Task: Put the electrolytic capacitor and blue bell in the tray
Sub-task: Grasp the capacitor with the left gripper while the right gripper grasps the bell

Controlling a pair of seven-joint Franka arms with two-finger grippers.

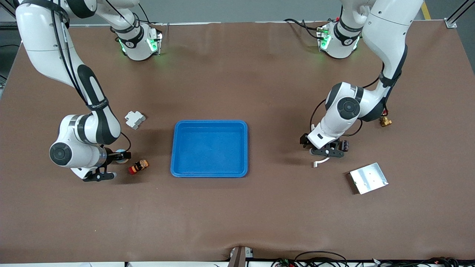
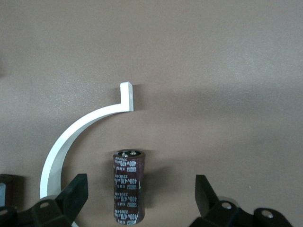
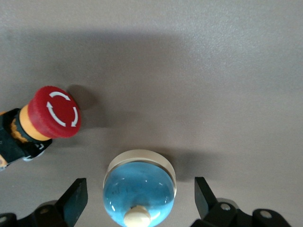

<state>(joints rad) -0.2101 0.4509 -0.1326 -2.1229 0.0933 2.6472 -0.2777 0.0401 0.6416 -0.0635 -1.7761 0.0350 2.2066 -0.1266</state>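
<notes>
A brown mat (image 1: 237, 207) covers the table surface edge to edge; its texture is matte, with faint creases and a slight pucker at the middle of the edge nearest the front camera. Lighting is even and overhead, casting soft shadows on the mat. Grey floor (image 1: 237, 9) shows past the edge where the bases stand, with a yellow floor marking (image 1: 426, 10) at one corner. Black cables (image 1: 319, 257) lie along the edge nearest the camera.

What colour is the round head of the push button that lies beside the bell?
Red, with white curved arrows; the push button shows best in the right wrist view.
</notes>
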